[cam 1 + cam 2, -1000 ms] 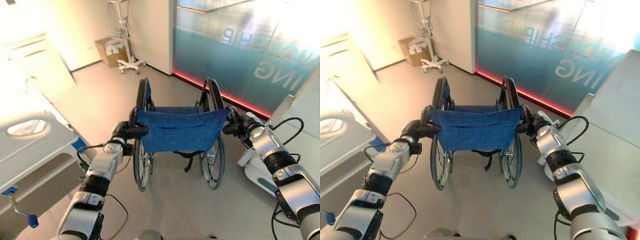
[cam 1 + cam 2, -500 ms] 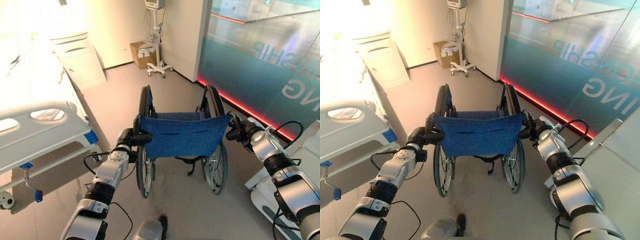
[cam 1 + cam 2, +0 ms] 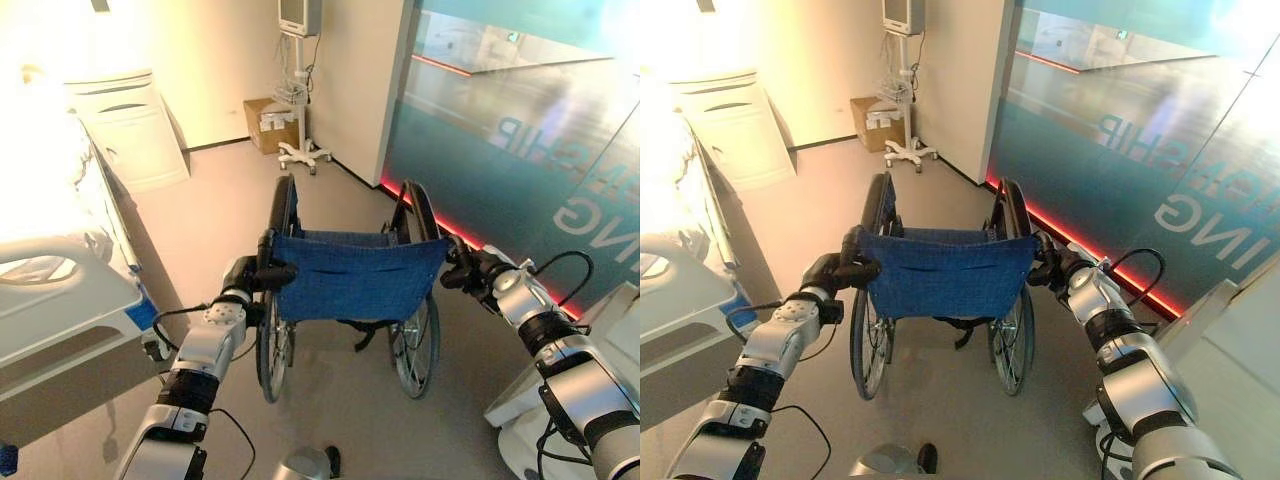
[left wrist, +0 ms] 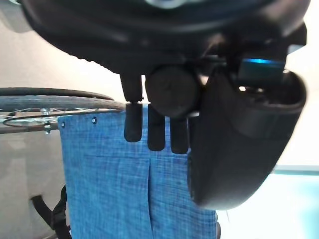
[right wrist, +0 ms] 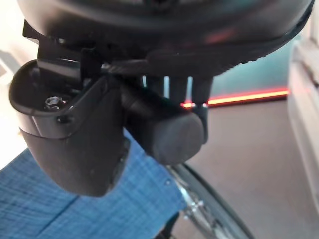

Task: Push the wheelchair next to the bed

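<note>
Presently, the bed is seen along the left edge of the head views, its white rail at mid-left, while the wheelchair stands at frame centre on the bare floor, well apart from the bed and facing toward the upper part of the frame. A glass partition fills the upper right; a white cabinet, a cardboard box and a wheeled monitor stand are noted at upper left to upper centre.

The left hand is curled round the left push handle, and the right hand is likewise wrapped round the right push handle; both grasps are confirmed in the wrist views.

The step in hand is judged to be the push itself, with the approach not yet completed. For the next move, a forward drive with a leftward bias is called for, so that the chair is brought alongside the bed without striking its frame.
</note>
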### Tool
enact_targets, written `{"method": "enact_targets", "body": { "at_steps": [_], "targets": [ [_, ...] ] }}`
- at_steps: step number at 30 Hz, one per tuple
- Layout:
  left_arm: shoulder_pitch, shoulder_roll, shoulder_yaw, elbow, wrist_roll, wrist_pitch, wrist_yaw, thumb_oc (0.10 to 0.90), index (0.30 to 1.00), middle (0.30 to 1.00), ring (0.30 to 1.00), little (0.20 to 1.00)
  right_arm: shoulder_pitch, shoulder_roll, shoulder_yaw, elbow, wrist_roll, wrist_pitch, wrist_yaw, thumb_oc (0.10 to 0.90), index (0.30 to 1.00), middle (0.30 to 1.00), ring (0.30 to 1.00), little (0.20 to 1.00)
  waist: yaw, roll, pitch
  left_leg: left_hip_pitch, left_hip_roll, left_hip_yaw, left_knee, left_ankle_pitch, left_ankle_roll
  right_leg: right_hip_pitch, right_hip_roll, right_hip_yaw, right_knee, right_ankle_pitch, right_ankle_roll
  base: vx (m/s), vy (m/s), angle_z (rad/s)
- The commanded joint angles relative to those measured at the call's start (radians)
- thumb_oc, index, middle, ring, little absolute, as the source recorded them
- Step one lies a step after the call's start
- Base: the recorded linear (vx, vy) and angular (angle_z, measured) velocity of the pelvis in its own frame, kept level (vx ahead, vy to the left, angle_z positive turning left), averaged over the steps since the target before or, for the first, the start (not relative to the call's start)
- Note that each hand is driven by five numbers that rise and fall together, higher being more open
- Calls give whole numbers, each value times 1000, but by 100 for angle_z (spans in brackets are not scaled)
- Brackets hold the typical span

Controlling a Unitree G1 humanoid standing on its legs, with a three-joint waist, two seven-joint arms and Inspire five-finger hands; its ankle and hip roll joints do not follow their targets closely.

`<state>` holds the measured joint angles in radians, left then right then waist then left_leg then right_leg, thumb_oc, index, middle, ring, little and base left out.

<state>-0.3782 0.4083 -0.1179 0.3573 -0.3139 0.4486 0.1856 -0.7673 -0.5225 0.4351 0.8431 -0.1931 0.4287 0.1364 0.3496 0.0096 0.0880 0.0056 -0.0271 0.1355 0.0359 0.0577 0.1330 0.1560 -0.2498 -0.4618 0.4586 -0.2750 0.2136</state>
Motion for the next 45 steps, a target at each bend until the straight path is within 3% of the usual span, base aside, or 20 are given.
{"method": "enact_targets", "body": {
  "at_steps": [1,3,5,7,9,11,13,16,19,22,24,31,34,36,37,38,39,43,44,45],
  "targets": [
    [88,156,-151,118,199,-106,-57,400,300,300,300,300,-9,-87,120,-140,-125,-232,-17,400,300,300,300,300,-69,-23,71,-12,15,46,50,-92,-127,-144,-75,23,-298,442,-24,244,-435,34],
    [65,165,-156,112,204,-110,-77,400,300,300,300,300,-8,-97,122,-156,-114,-208,-39,400,300,300,300,300,-87,-25,81,9,18,-6,50,-142,-124,-200,-122,86,-378,505,0,297,-465,67],
    [65,160,-150,103,214,-113,-81,400,300,300,300,300,1,-113,115,-194,-108,-194,-40,400,300,300,300,300,-95,-36,85,-4,27,-40,84,-169,-130,-210,-139,120,-394,511,10,365,-538,118],
    [71,156,-141,95,223,-113,-80,400,300,300,300,300,5,-128,110,-227,-100,-193,-32,400,300,300,300,300,-99,-44,88,-24,40,-53,131,-180,-142,-207,-133,132,-377,486,4,337,-535,128],
    [89,141,-124,80,229,-92,-65,400,300,300,300,300,12,-151,99,-271,-68,-189,-7,400,300,300,300,300,-107,-60,85,-62,78,-53,232,-203,-161,-198,-94,115,-335,379,-5,381,-536,83],
    [104,134,-114,83,211,-79,-53,400,300,300,300,300,3,-152,103,-292,-81,-196,34,400,300,300,300,300,-114,-74,84,-57,91,-54,271,-223,-162,-217,-84,108,-275,360,-15,304,-310,68],
    [127,106,-108,85,195,-75,-19,400,300,300,300,300,17,-185,119,-314,-75,-216,59,400,300,300,300,300,-144,-68,86,-46,200,-23,344,-77,-220,-175,-15,70,-278,270,-64,404,-384,63],
    [118,65,-121,119,180,-104,-2,400,300,300,300,300,22,-190,132,-257,-91,-260,34,400,300,300,300,300,-168,-77,86,-51,218,11,444,-45,-221,-148,31,45,-284,235,-115,324,-343,61],
    [109,49,-132,138,179,-115,-5,400,300,300,300,300,24,-186,126,-225,-103,-271,30,400,300,300,300,300,-176,-68,81,-27,220,31,462,-68,-241,-131,51,24,-273,200,-124,254,-229,71],
    [93,38,-159,149,191,-114,-27,400,300,300,300,300,27,-182,115,-177,-103,-267,23,400,300,300,300,300,-183,-59,74,-3,191,49,403,-75,-244,-106,84,3,-294,189,-133,278,-213,87],
    [85,34,-176,151,190,-107,-25,400,300,300,300,300,20,-168,117,-141,-106,-266,20,400,300,300,300,300,-171,-56,77,-20,124,39,319,-63,-224,-85,107,6,-331,212,-133,251,-154,43],
    [150,38,-163,107,223,-146,-53,400,300,300,300,300,17,-106,112,-87,-142,-217,-7,400,300,300,300,300,-64,-10,104,-223,29,112,76,89,-244,81,200,13,-435,187,-129,385,-112,5],
    [158,51,-153,92,210,-135,-42,400,300,300,300,300,-6,-95,111,-48,-111,-238,17,400,300,300,300,300,-51,-20,94,-206,-16,139,103,12,-192,66,227,20,-330,132,-136,351,14,-54],
    [157,62,-143,86,208,-114,-26,400,300,300,300,300,5,-74,117,-61,-119,-243,29,400,300,300,300,300,-38,-44,81,-183,-46,152,111,-55,-121,72,210,15,-161,152,-95,394,24,-59],
    [154,75,-136,68,226,-80,-37,400,300,300,300,300,35,-75,112,-101,-104,-227,43,400,300,300,300,300,-38,-66,69,-152,-51,174,91,-72,-96,60,189,-2,-62,211,-40,474,7,-11],
    [156,83,-134,61,232,-64,-36,400,300,300,300,300,64,-79,105,-118,-102,-242,48,400,300,300,300,300,-38,-76,62,-126,-72,145,68,-74,-83,31,169,12,33,278,10,450,-6,2],
    [159,87,-133,67,234,-67,-34,400,300,300,300,300,77,-83,98,-125,-102,-255,54,400,300,300,300,300,-45,-73,59,-103,-66,137,54,-72,-87,3,143,9,52,301,22,342,-38,12],
    [110,111,-159,125,216,-103,-39,400,300,300,300,300,66,-72,91,-110,-108,-265,53,400,300,300,300,300,-78,-35,75,-48,15,127,52,-67,-133,-63,34,-18,-91,285,-5,268,-240,0],
    [95,118,-166,133,210,-109,-44,400,300,300,300,300,61,-67,92,-101,-111,-268,46,400,300,300,300,300,-83,-30,81,-39,24,118,58,-72,-138,-77,14,-12,-136,308,-11,155,-368,-9],
    [57,132,-177,147,203,-110,-62,400,300,300,300,300,49,-63,96,-84,-107,-271,28,400,300,300,300,300,-103,-14,91,-11,42,98,47,-77,-132,-151,-39,6,-188,394,-21,257,-533,-5]
  ]
}}
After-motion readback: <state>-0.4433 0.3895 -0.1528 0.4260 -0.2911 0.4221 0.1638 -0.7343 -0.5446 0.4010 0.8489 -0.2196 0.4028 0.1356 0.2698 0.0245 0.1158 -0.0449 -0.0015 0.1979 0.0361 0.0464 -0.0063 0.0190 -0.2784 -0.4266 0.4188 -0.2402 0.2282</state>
